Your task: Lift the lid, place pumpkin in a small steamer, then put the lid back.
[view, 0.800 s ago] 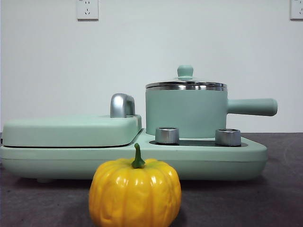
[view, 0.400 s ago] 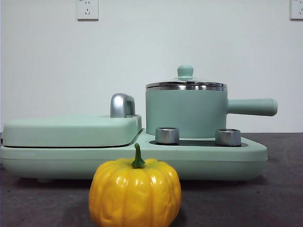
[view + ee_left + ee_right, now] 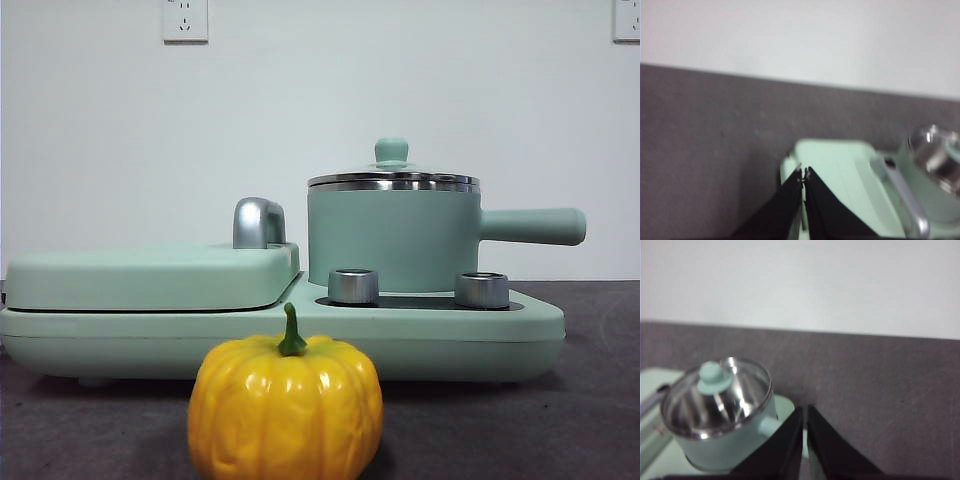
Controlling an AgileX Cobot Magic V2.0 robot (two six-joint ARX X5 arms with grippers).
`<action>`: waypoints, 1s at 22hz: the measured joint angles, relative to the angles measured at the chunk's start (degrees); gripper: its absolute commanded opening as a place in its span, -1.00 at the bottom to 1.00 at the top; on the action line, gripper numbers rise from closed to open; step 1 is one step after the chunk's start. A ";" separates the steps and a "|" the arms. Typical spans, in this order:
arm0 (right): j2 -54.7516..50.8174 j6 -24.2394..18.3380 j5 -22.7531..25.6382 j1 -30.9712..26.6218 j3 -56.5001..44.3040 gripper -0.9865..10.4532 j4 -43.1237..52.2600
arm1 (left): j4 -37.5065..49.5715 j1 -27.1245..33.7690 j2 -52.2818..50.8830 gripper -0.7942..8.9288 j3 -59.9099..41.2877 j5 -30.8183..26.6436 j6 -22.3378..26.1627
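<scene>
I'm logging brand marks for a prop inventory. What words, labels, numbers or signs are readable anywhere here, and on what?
None can be read in any view.
Small steamer, lid and pumpkin: no print visible.
Two steel knobs on the cooker base: no legible markings.
Griddle cover: plain.
Wall sockets: slots only, no lettering visible.
Both wrist views are too blurred to show text.

We find no readable text, label, brand, number or sign in any view. The small steamer (image 3: 392,238), its lid (image 3: 392,179), the pumpkin (image 3: 285,408) and the wall sockets (image 3: 185,20) carry no lettering that we can make out.
</scene>
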 measured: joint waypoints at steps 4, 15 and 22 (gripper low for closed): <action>4.42 -4.22 -1.42 0.35 0.35 -0.81 -1.73 | -2.16 -0.35 5.53 -0.82 0.61 2.97 4.52; 9.11 -20.92 -1.73 5.99 0.46 -0.80 -6.10 | -3.72 -6.05 11.23 -0.82 1.64 3.15 21.90; 9.07 -26.01 -1.77 7.15 0.46 -0.30 -6.29 | -3.69 -8.57 11.21 -0.24 1.64 3.17 27.58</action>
